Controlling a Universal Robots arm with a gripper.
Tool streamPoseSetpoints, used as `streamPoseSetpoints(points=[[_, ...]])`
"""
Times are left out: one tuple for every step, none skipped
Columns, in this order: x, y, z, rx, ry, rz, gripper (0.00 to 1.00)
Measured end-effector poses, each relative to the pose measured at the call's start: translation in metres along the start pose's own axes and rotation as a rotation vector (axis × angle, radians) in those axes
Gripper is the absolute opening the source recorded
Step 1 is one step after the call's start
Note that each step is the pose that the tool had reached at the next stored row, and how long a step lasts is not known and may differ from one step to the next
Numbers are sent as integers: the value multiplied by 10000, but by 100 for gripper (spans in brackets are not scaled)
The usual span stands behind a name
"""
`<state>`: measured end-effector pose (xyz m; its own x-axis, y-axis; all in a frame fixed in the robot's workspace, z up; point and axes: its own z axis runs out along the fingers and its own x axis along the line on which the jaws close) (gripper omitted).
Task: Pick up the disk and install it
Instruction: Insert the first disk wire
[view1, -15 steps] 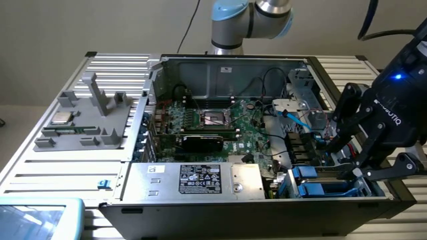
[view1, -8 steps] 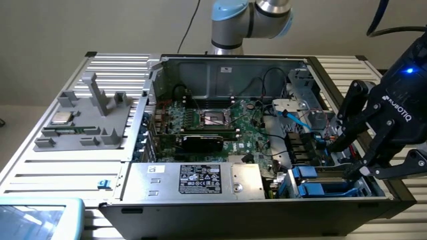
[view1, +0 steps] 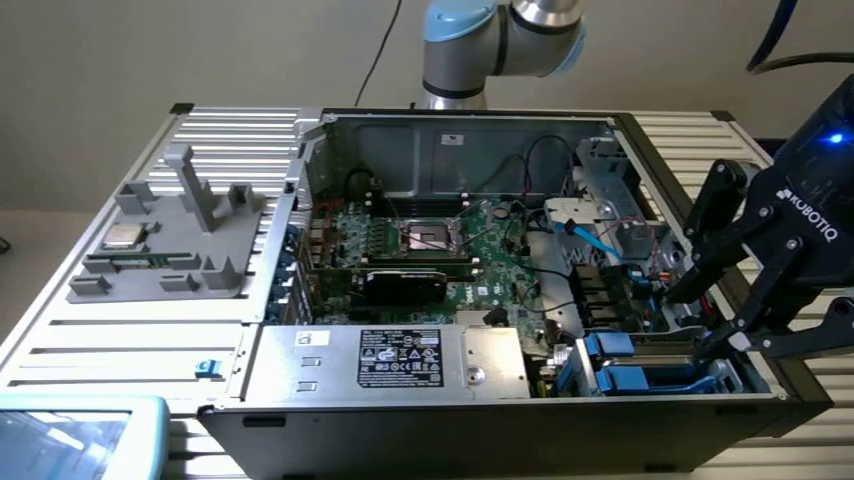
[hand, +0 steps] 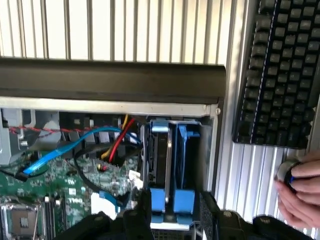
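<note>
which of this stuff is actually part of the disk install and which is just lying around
For the job:
- disk in its blue carrier
- open gripper close to it
- computer case

Lying about:
- keyboard
- chip on the grey holder
- silver box with black label
- a hand on a knob

The disk (hand: 161, 162) stands, seemingly seated, in the case (hand: 110, 80) corner, tool (hand: 175, 207) over it; keyboard (hand: 280, 75) outside.

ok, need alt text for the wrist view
The open gripper hangs over an open computer case, straddling the disk in its blue carrier and a second blue carrier beside it. A keyboard and a person's hand are outside the case.
</note>
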<state>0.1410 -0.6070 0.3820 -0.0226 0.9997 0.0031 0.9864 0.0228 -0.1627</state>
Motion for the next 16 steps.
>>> streamPoseSetpoints(points=[[7, 20, -4, 19, 0, 0, 51], [14, 40, -7, 34, 1, 0, 51], [20, 60, -10, 50, 1, 0, 51], [30, 80, -13, 62, 3, 0, 51], [38, 101, -17, 77, 1, 1, 51], [46, 117, -19, 94, 2, 0, 51], [59, 132, -22, 113, 8, -1, 51], [71, 143, -24, 134, 23, -3, 51], [83, 153, -25, 157, 43, -7, 51], [95, 163, -27, 182, 65, -10, 51], [107, 173, -28, 209, 89, -14, 51], [119, 184, -29, 239, 111, -18, 51], [131, 196, -31, 271, 130, -21, 51], [144, 208, -32, 305, 149, -24, 51], [157, 219, -33, 339, 165, -26, 51], [171, 231, -34, 380, 179, -28, 51]])
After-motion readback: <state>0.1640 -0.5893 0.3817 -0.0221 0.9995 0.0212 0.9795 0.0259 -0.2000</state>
